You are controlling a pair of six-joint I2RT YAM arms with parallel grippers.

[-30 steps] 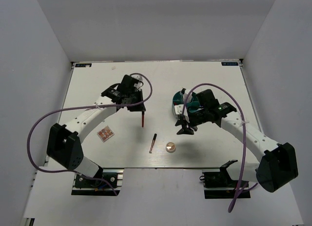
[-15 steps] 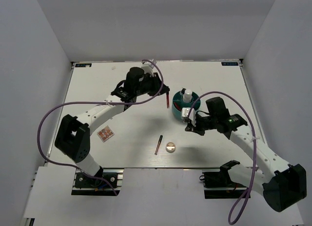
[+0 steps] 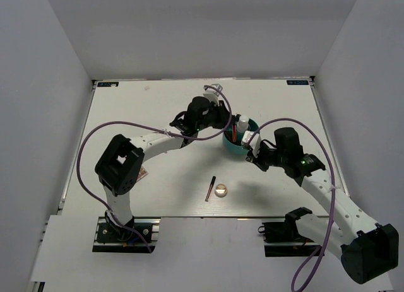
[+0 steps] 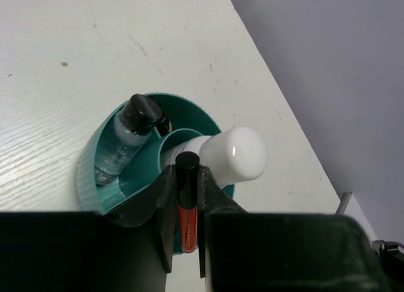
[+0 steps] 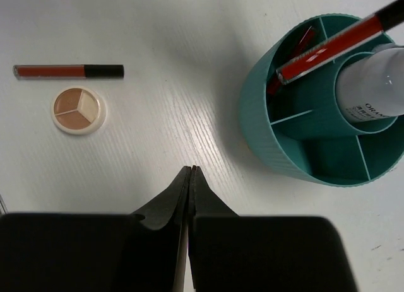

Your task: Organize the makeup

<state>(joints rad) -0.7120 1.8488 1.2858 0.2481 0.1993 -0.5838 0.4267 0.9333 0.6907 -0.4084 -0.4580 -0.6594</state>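
Note:
My left gripper (image 4: 187,169) (image 3: 230,129) is shut on a red stick with a black cap (image 4: 187,207), held over the teal divided cup (image 4: 95,172) (image 3: 235,146). In the cup stand a white bottle (image 4: 237,154) (image 5: 372,84), a clear bottle with a black cap (image 4: 129,128) and another red stick (image 5: 297,46). My right gripper (image 5: 192,169) (image 3: 254,159) is shut on nothing, low over the table just in front of the cup (image 5: 278,153). A red and black stick (image 5: 63,70) (image 3: 210,188) and a round compact (image 5: 78,109) (image 3: 221,190) lie side by side on the table.
The small pink palette (image 3: 144,173) lies at the front left, mostly hidden under my left arm. The left arm stretches across the middle of the table toward the cup. White walls close in the table on three sides.
The left arm has swung right, carrying the red stick from the table's middle to above the cup. The right gripper has shut and moved a little to the right.

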